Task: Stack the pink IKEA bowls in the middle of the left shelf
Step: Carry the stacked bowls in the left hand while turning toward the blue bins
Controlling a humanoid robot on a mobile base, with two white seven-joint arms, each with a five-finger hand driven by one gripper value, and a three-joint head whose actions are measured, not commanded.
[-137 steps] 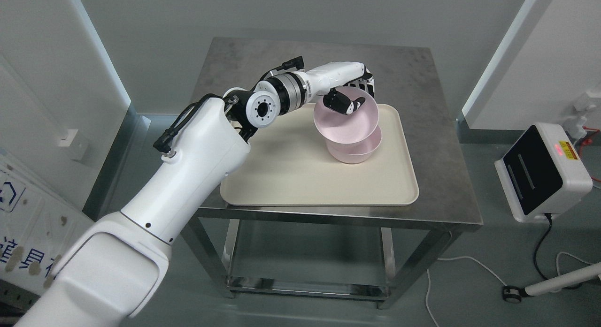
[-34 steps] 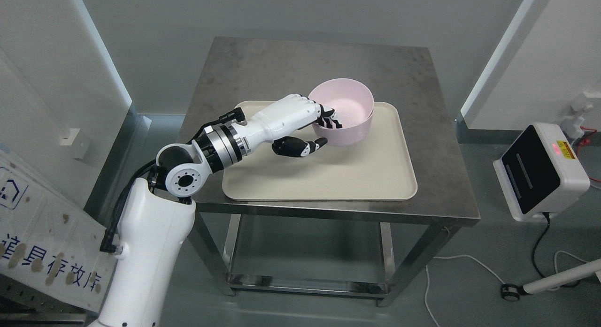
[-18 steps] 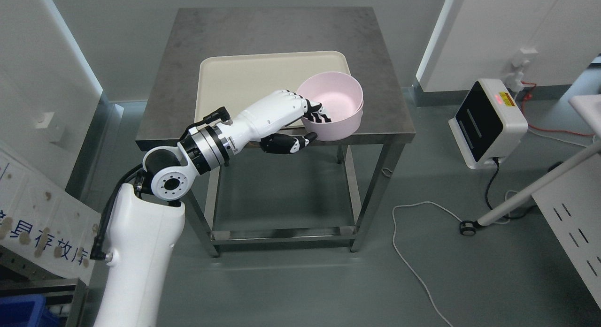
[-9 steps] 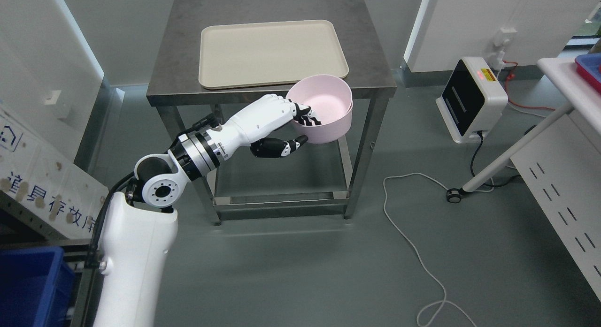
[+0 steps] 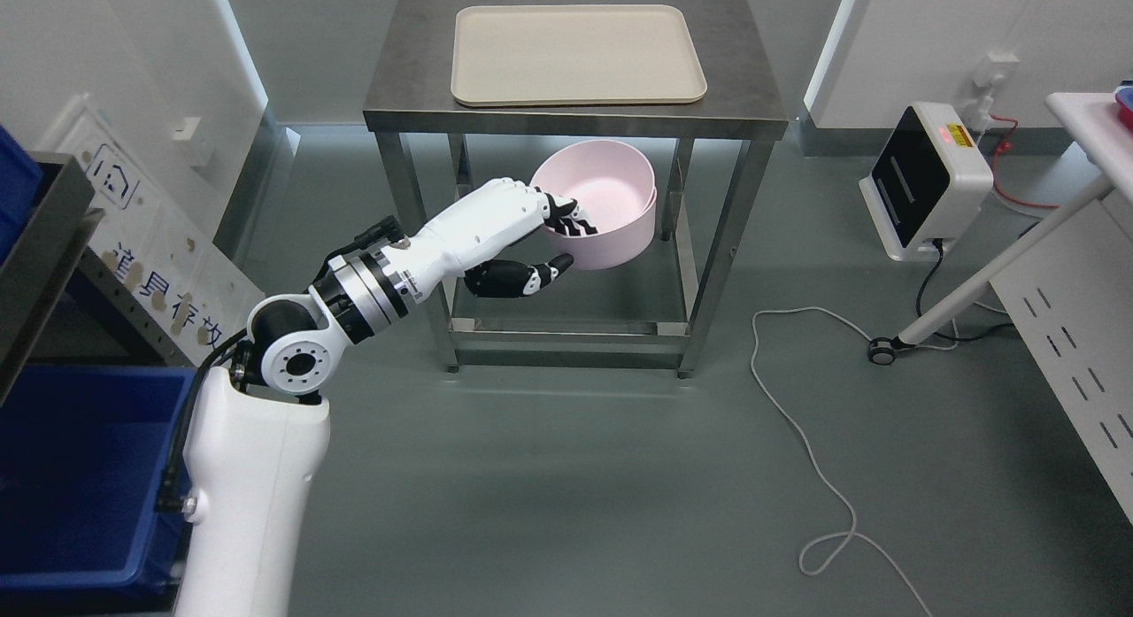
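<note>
My left hand grips the near rim of the nested pink bowls, fingers inside the top bowl and thumb under the wall. It holds them upright in the air, in front of the steel table and above the level of its top. The beige tray on the table holds nothing. My right arm is out of view.
A shelf frame with blue bins stands at the far left, with a sign board leaning near it. A white device sits on the floor at right, by a white table. A white cable trails over the grey floor.
The camera has backed away from the table and swung left, so the whole picture has shifted. The hand keeps its grip on the bowls, which have left the tray and now hang in the air.
</note>
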